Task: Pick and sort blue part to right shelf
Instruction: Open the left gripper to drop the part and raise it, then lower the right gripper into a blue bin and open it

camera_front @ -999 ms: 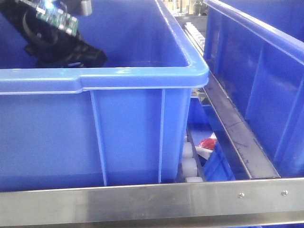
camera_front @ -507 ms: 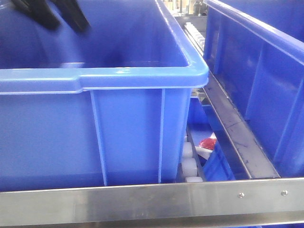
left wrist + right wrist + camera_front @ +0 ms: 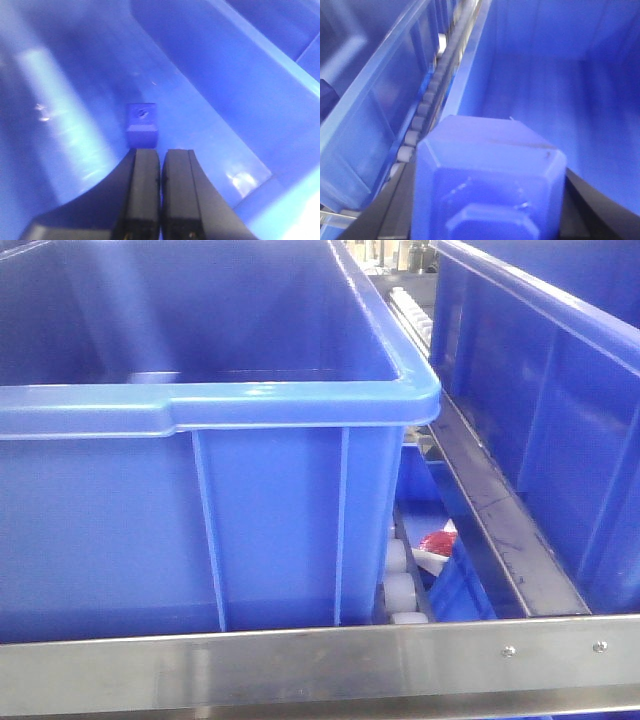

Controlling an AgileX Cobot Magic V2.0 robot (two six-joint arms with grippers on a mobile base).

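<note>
In the left wrist view my left gripper [image 3: 160, 152] is shut and empty, hanging inside a large blue bin [image 3: 235, 90]. A small blue part [image 3: 141, 123] lies on the bin floor just beyond its fingertips. In the right wrist view my right gripper [image 3: 487, 200] is shut on a blue part [image 3: 490, 175], a boxy blue block that fills the space between the dark fingers, held above the inside of another blue bin [image 3: 560, 70]. Neither gripper shows in the front view, where the left bin [image 3: 220, 400] fills the frame.
A second blue bin [image 3: 540, 390] stands at the right in the front view. A white roller track [image 3: 427, 105] runs between the bins. A red and white item [image 3: 437, 543] lies low in the gap. A steel rail [image 3: 320, 665] crosses the front.
The left arm, seen at the top left of the front view before, has moved up and out of that view.
</note>
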